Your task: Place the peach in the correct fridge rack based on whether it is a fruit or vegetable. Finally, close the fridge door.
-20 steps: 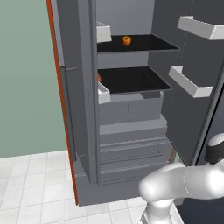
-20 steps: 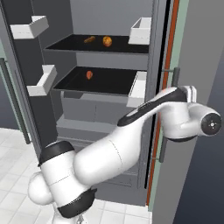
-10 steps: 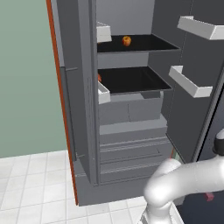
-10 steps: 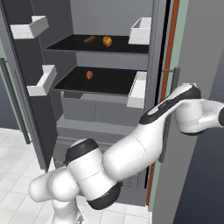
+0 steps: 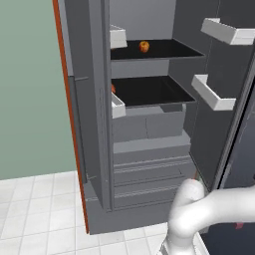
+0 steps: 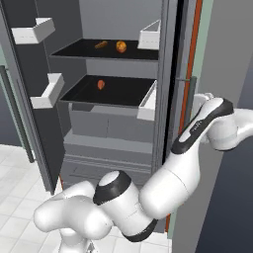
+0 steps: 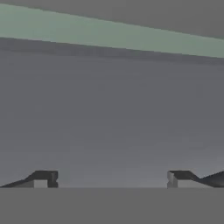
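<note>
Now reaching behind tall dark-grey fridge door (image 6: 225, 64) for closing; spread, empty pincer (image 7: 111, 180) facing panel; small orange-yellow peach (image 5: 144, 46) sitting on black upper fridge rack (image 5: 164, 50).

The peach (image 5: 144, 46) lies on the upper fridge rack (image 5: 169, 50); another fruit (image 6: 101, 84), perhaps, on the rack below.

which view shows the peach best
The right base view: the peach sits unobstructed on the upper fridge rack, beside a smaller orange item. The left base view shows it too, farther back.
</note>
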Motion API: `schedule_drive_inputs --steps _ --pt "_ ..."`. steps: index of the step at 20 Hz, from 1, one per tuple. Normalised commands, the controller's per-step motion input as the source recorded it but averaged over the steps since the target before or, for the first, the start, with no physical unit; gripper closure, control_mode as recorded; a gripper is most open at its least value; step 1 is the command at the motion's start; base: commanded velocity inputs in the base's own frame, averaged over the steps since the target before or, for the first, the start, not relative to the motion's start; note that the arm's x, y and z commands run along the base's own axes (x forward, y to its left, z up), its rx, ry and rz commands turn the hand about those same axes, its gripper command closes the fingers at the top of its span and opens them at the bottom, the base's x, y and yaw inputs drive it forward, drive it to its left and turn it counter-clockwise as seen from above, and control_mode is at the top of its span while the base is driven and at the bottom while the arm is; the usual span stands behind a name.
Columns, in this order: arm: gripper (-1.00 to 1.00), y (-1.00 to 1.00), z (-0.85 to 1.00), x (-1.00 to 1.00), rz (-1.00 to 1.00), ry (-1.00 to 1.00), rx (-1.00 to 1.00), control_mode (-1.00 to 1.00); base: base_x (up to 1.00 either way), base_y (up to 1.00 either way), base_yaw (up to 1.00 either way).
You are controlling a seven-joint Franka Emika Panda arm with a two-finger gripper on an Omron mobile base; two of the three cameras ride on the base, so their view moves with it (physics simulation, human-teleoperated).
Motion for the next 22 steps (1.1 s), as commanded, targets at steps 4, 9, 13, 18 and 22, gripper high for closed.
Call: schedule_drive_inputs --steps 4,9,13,18,22 --pt "-1.0 1.0 0.0 -0.25 0.14 -0.05 -0.06 -1.0 0.0 0.0 0.0" --pt "-1.0 1.0 0.0 0.04 0.03 -0.07 -0.02 -1.0 0.0 0.0 0.0" --pt "-1.0 1.0 0.0 0.28 0.0 -0.11 0.0 -1.0 0.0 0.0 0.0" --pt "-1.0 0.93 0.0 0.35 -0.02 -0.13 0.0 -1.0 0.0 0.0 0.0" --pt "-1.0 0.76 0.04 0.6 -0.1 -0.07 -0.01 -1.0 0.0 0.0 0.0"
